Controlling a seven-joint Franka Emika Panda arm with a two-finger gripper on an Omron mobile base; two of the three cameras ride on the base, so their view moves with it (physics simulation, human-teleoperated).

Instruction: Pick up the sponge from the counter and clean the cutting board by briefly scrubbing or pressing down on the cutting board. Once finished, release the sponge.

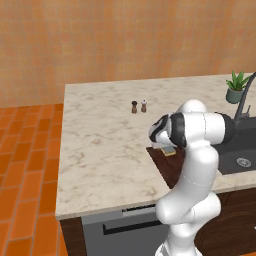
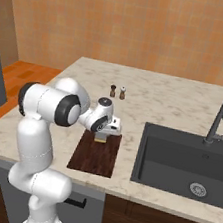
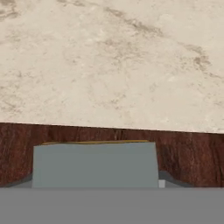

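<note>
Hand view, sponge (image 3: 95,164) at tool (image 3: 95,183), on cutting board (image 3: 188,153)

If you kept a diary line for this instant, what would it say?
phase: scrubbing | gripper: shut on sponge | sponge: on cutting board, far edge | not released

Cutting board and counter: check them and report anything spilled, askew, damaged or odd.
Nothing stands out. The cutting board lies flat and square to the counter edge, left of the sink. The sponge sits on its far end under the gripper. The two shakers and the plant stand upright; no spills show.
</note>
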